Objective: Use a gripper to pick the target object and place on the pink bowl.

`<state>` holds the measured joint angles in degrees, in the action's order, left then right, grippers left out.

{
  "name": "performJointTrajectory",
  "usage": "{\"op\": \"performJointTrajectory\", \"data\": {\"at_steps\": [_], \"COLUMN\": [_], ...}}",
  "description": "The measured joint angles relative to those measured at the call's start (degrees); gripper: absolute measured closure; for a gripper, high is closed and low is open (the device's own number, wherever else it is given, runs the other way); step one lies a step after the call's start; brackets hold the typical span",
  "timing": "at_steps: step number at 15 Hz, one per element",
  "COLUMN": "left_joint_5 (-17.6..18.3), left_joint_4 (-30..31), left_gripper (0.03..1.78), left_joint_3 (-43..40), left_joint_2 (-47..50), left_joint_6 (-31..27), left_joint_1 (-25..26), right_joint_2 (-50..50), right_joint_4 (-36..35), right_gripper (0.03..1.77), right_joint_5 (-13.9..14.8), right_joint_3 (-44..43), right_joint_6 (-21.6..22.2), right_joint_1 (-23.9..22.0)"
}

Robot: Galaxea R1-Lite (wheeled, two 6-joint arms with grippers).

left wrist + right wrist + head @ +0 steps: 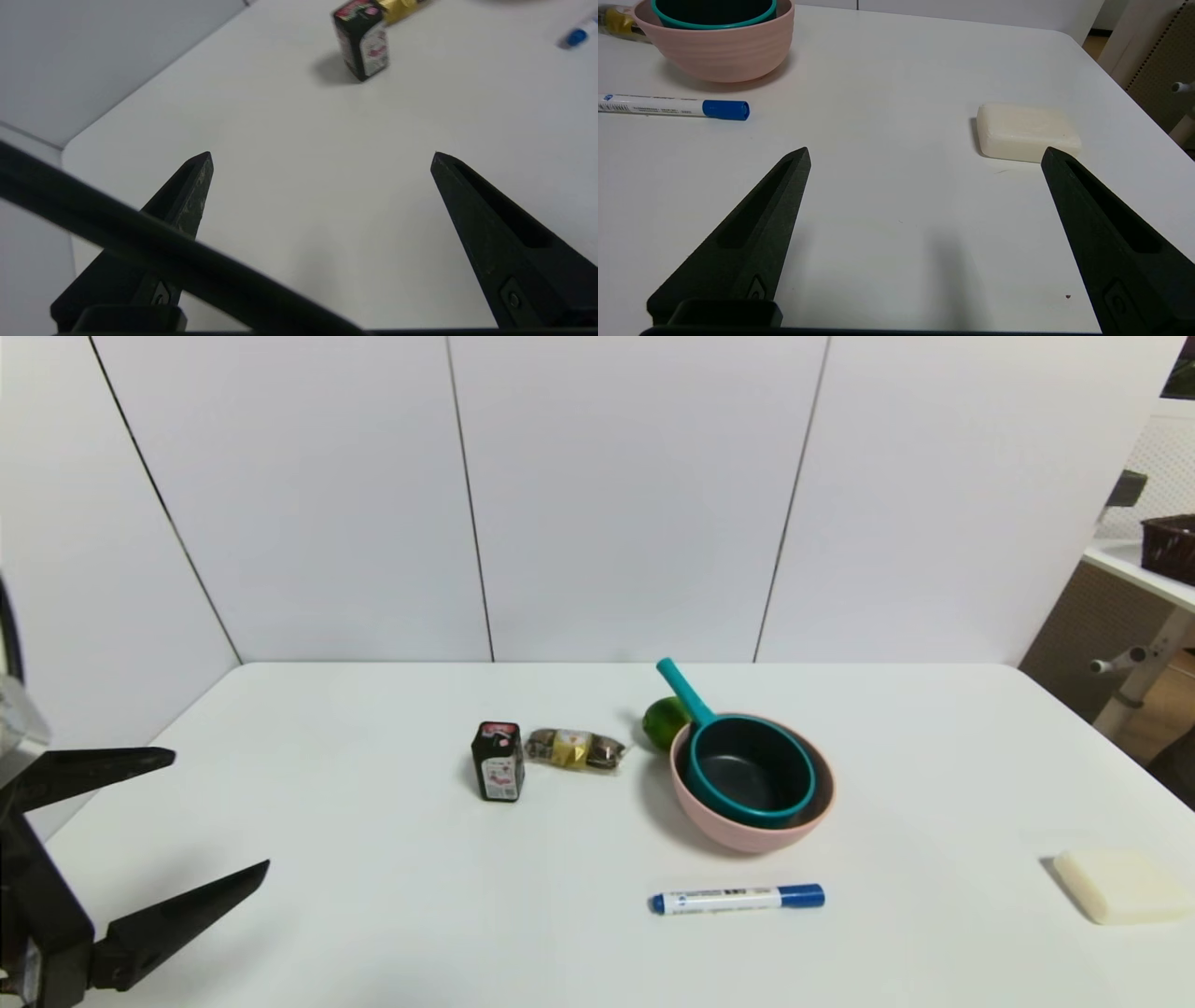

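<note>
Inside pink bowl [747,835], saucepan [747,775] handle far-left.

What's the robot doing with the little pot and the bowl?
Right now it holds nothing. The teal saucepan already sits inside the pink bowl, its handle poking out toward the lime. The left gripper hangs open at the table's left edge, and the right gripper hangs open over bare table near the soap.

Left gripper [221,812] sits at lower left of the head view, jaws spread wide, nothing between them, hovering off the table surface. Its wrist view shows both fingers [189,196] splayed apart. Right gripper [924,156] out of head view; its wrist view shows jaws wide apart too, empty.
</note>
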<state>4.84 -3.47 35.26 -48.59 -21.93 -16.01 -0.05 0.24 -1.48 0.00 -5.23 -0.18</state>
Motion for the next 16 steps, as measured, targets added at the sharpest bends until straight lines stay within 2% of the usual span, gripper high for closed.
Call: {"op": "performJointTrajectory", "data": {"at_steps": [2,5,9,11,14,16], "left_joint_5": [0.15,0.39,0.06,-2.54,-5.05,-5.08], "left_joint_4": [6.58,6.67,2.71,1.96,3.80,3.83], "left_gripper": [0.12,0.12,0.12,0.12,0.12,0.12], "left_joint_3": [-8.17,-17.96,-28.72,-31.87,-34.73,-35.12], "left_joint_2": [7.85,21.11,35.76,42.14,46.91,48.04], "left_joint_6": [2.95,8.29,15.54,18.27,24.80,25.06], "left_joint_1": [6.50,12.13,14.60,15.08,15.37,15.41], "right_joint_2": [0.00,0.00,0.00,0.00,0.00,0.00], "right_joint_4": [0.00,-0.02,-0.02,0.00,-0.02,-0.02], "right_gripper": [0.09,0.09,0.09,0.09,0.09,0.09], "right_joint_5": [0.00,0.00,0.02,0.02,0.00,0.00], "right_joint_3": [0.00,0.00,0.00,0.00,0.00,0.00], "right_joint_6": [0.00,0.02,0.00,-0.02,0.02,0.00], "right_joint_1": [0.00,0.00,0.00,0.00,0.00,0.00]}}
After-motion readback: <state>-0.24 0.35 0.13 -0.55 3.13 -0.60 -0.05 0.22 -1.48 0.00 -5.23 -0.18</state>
